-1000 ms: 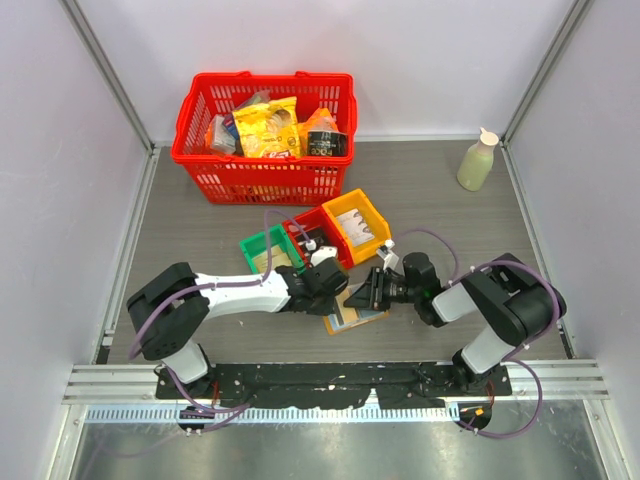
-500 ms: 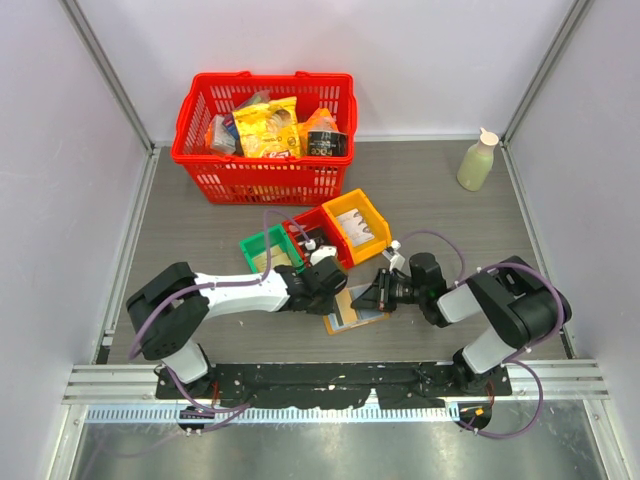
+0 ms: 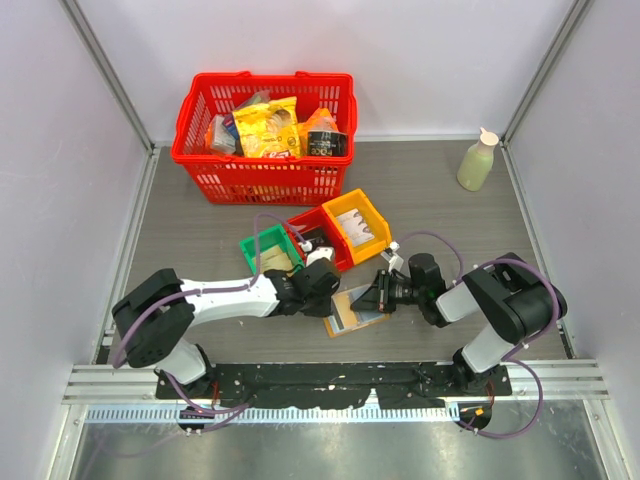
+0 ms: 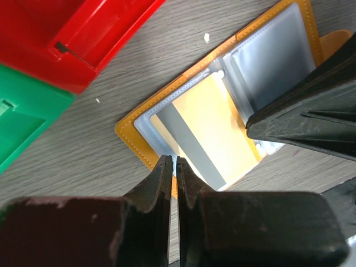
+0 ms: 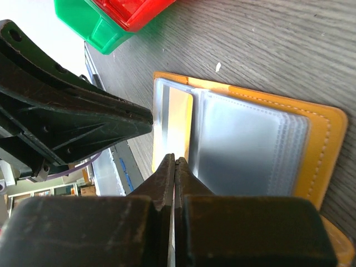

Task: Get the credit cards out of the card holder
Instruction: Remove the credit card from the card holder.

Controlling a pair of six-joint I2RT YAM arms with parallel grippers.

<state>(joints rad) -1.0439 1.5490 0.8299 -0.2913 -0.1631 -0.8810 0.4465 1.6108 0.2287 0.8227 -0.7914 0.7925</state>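
Table (image 3: 450,215): grey wood-grain top.
Basket (image 3: 262,180): red, at the far side, packets inside.
Bottle (image 3: 477,160): pale green, upright, far right, well apart from the rest.
Bins: yellow bin (image 3: 374,215), red bin (image 4: 83,33) and green bin (image 4: 22,122), side by side mid-table.
Holder (image 4: 267,67): tan, open flat on the table just in front of the bins, between the two grippers, clear sleeves up.
Left gripper (image 4: 172,162): fingers all but together, tips at the holder's tan edge; whether they nip it I cannot tell.
Right gripper (image 5: 174,161): fingers pressed together, tips over the sleeves.
Card (image 4: 217,130): yellowish, grey stripe, in a sleeve.
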